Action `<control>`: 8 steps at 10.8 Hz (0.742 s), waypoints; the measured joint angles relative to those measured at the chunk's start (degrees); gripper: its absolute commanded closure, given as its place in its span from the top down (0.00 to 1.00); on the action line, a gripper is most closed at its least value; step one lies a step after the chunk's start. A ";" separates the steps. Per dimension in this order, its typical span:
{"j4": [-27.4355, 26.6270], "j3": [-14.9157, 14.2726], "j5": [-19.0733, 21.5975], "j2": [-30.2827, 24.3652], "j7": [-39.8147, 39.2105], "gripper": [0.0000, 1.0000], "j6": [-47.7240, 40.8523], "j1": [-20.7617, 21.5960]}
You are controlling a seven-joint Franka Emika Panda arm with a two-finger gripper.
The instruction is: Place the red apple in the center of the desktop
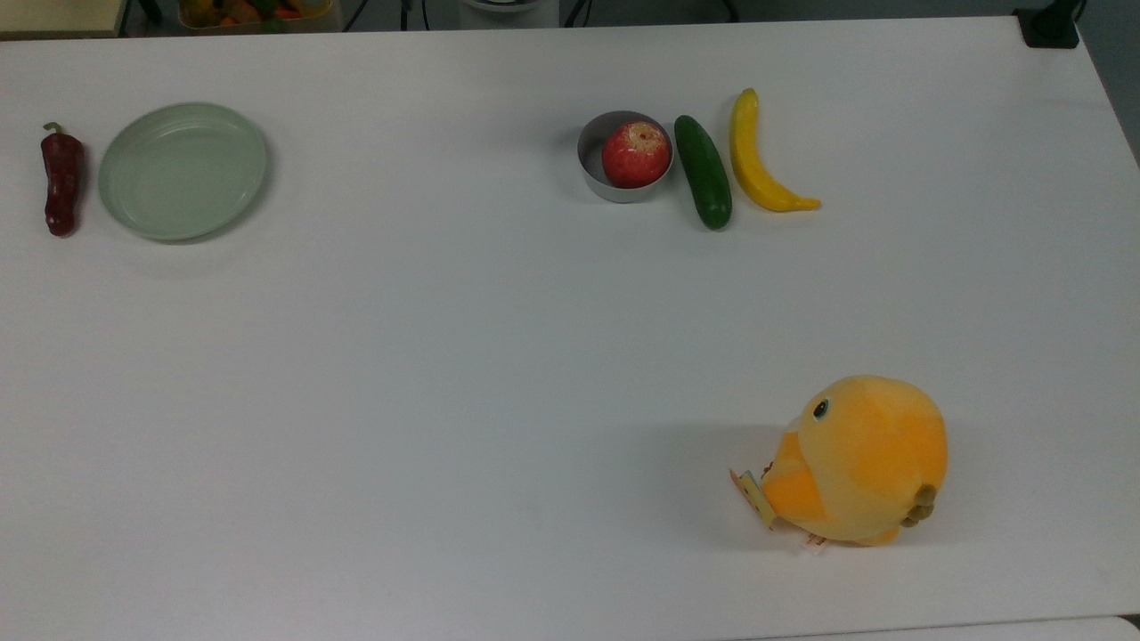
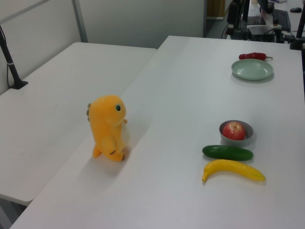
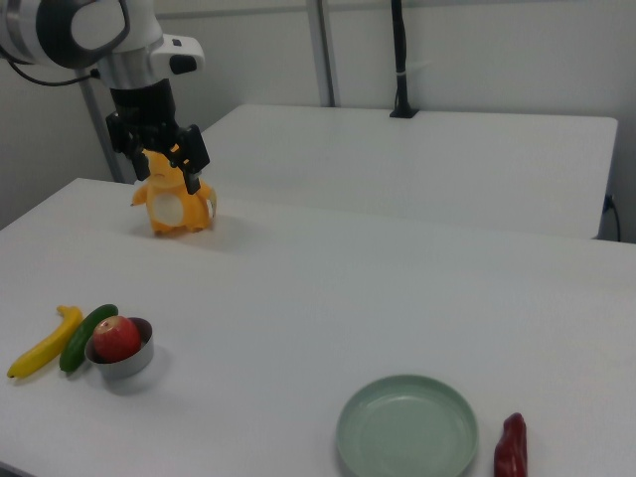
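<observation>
Red apple (image 1: 636, 154) sits in a small grey bowl (image 1: 595, 169), stem dimple up, filling most of it. Cucumber (image 1: 703, 171) lies just beside the bowl, banana (image 1: 757, 158) beyond that. Gripper (image 3: 177, 157) hangs high in the right view, in front of the orange plush toy (image 3: 174, 207); apple is well below the jaws and off toward the near table edge. Jaws look fully open and hold nothing.

Step in hand, by my reading: reach and pick. Best come straight down over the dimple, jaws opened wider than the fruit, fingers set so they slip inside the bowl wall and miss the cucumber. Lift clear before moving to the bare middle of the desktop (image 1: 499, 356), away from green plate (image 1: 183, 170) and chili pepper (image 1: 61, 182).
</observation>
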 measured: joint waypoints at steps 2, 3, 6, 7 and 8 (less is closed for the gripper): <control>-0.51 0.11 0.00 -0.02 -0.29 1.00 0.00 0.05; -1.30 0.33 0.00 0.00 -0.34 1.00 0.00 0.12; -2.87 1.11 0.00 -0.01 -0.43 1.00 0.00 0.23; -3.84 2.08 0.00 0.01 -0.48 1.00 0.00 0.25; -5.20 3.49 0.00 0.04 -0.49 1.00 0.00 0.29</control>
